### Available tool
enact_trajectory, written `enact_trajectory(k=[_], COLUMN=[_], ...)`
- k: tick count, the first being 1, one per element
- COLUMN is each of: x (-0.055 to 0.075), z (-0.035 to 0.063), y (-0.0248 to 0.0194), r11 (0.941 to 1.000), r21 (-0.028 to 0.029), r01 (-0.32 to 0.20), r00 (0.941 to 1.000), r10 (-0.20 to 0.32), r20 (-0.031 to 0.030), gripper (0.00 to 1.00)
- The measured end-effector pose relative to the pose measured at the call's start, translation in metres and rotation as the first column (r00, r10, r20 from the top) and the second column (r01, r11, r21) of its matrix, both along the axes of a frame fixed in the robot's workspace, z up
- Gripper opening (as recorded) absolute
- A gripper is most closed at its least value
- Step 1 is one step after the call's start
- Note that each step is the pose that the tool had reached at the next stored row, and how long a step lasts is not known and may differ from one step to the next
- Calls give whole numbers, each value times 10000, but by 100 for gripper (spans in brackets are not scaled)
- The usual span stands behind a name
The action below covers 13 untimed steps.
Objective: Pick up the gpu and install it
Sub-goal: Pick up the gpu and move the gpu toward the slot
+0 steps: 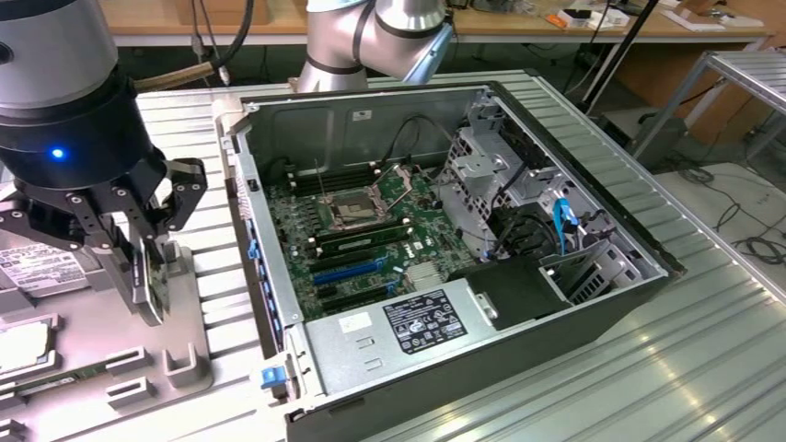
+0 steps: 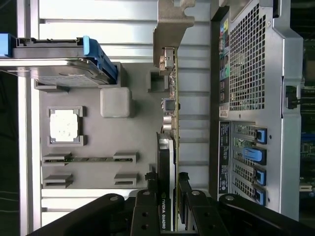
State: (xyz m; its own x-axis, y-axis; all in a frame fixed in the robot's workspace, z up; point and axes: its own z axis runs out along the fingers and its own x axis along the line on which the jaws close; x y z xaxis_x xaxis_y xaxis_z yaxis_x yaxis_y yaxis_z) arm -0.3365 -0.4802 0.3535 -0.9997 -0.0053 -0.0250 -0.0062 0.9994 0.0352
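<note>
1. My gripper (image 1: 142, 267) is clenched on the graphics card (image 1: 150, 287). In the wrist view my fingers (image 2: 183, 196) sit on either side of its labelled end, pinching it across its thin faces.
2. The card is held level in my fingers, standing on edge. Its long axis runs toward the top of the wrist view, and the metal bracket (image 2: 171, 24) is at the far end.
3. In the exterior view I am holding it over the grey parts tray (image 1: 74, 354), at that view's left. I cannot tell whether its lower edge is clear of the tray or touching it.
4. The hard drive (image 2: 59, 59), the processor chip (image 2: 64, 125) and the memory stick (image 2: 88, 159) lie in the tray beside the card, apart from it.
5. The open computer case (image 1: 264, 230) lies toward the exterior view's right of my hand, just beside the tray. Its lid is off and the blue slots (image 1: 350, 272) on the board are exposed.
6. As I judge it, the key relation is this: the card's long axis is level, and those slots lie flat along the board inside the case.
7. No card sits in the blue slots, so the installing is not yet done.
</note>
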Motion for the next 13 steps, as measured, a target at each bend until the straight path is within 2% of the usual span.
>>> enact_trajectory(k=[13], x=[0], z=[194], y=[0], r11=[10000], r21=[3], r01=[0], r00=[10000], r10=[0], r20=[0], gripper=[27])
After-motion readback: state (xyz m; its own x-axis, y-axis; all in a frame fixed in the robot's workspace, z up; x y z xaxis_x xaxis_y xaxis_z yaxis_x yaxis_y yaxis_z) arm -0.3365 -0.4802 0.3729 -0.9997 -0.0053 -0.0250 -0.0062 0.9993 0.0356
